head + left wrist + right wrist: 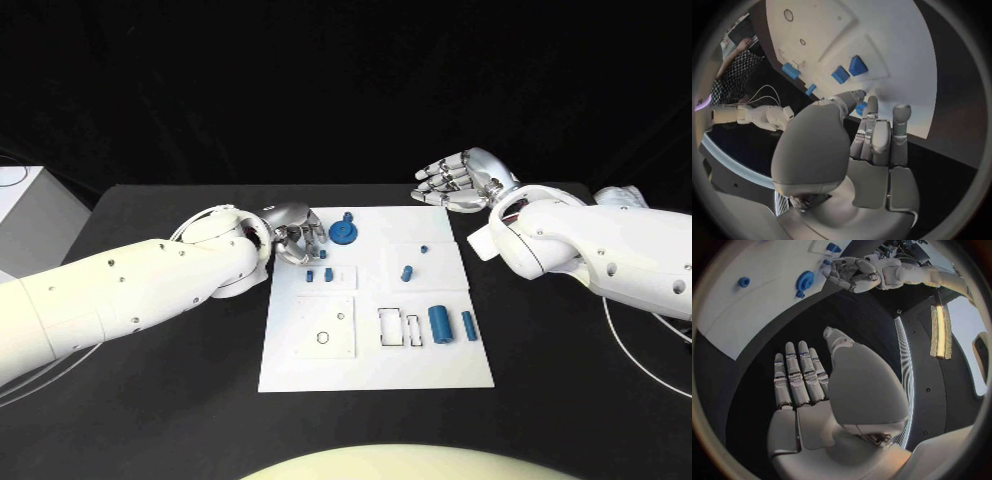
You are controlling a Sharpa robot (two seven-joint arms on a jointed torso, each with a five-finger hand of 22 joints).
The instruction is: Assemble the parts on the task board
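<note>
The white task board (pixel 375 360) lies mid-table. My left hand (pixel 296 235) hovers at its left far edge; thumb and finger hang open above a small blue part (pixel 860 108). Just beyond the fingertips stand two small blue blocks (pixel 319 273) (pixel 848 70). A round blue part (pixel 345 232) (pixel 805 280) sits right of that hand. Two blue cylinders (pixel 453 324) lie at the board's right side, and two small blue pieces (pixel 408 271) at its middle. My right hand (pixel 462 180) (pixel 801 385) floats past the board's far right corner, fingers straight and apart, holding nothing.
The board carries rectangular slots (pixel 398 326) and a raised panel with holes (pixel 329 328). A white box (pixel 29 215) stands at the table's left edge. Cables (pixel 627 195) lie at the far right. Black table (pixel 173 400) surrounds the board.
</note>
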